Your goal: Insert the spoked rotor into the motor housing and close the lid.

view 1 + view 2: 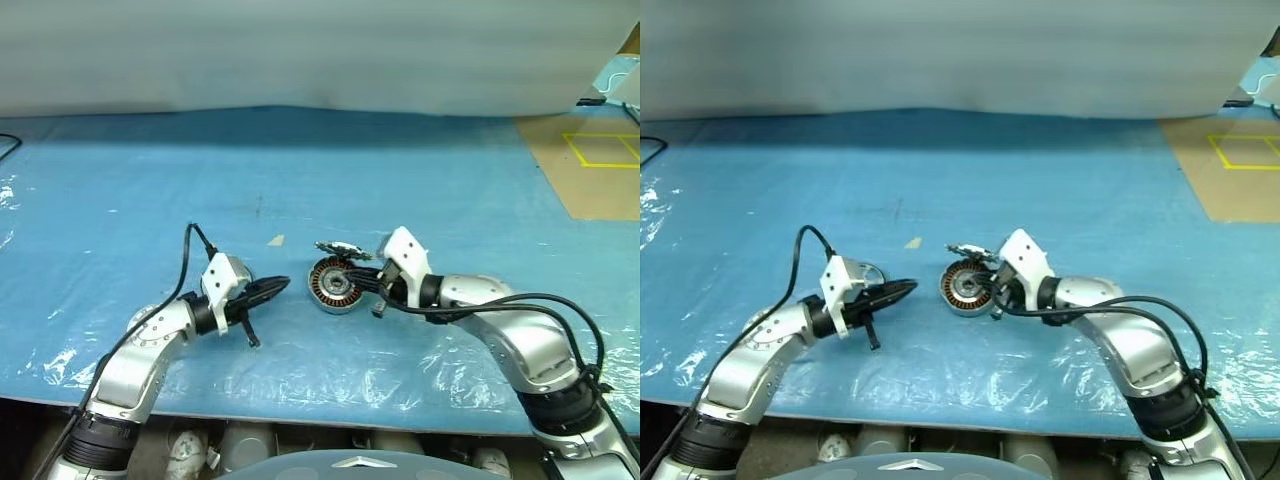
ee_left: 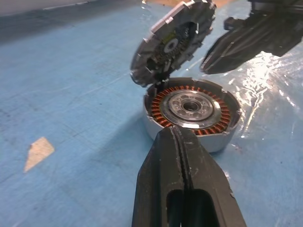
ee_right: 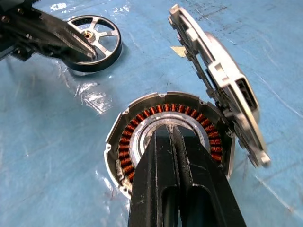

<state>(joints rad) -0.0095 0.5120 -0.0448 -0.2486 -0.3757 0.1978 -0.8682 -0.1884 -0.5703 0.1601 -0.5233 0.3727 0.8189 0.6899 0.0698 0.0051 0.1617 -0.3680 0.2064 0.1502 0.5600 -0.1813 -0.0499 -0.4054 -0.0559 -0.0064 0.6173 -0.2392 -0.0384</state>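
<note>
Plastic sheeting (image 1: 420,180), blue and crinkled, covers the table under the open motor housing (image 1: 333,285), both pincers closed empty.

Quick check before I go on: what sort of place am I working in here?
Probably a lab or workshop test bench: a blue plastic-covered table, a plain pale backdrop, yellow tape squares marked on a brown board, and an opened motor housing laid out for assembly.

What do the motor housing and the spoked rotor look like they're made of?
Motor housing: apparently bare metal, matte silver-grey wall, with glossy copper-coloured windings ringing a bright hub. Spoked rotor: silvery metal spokes that catch the light, inside a dark outer rim whose material is unclear.
</note>
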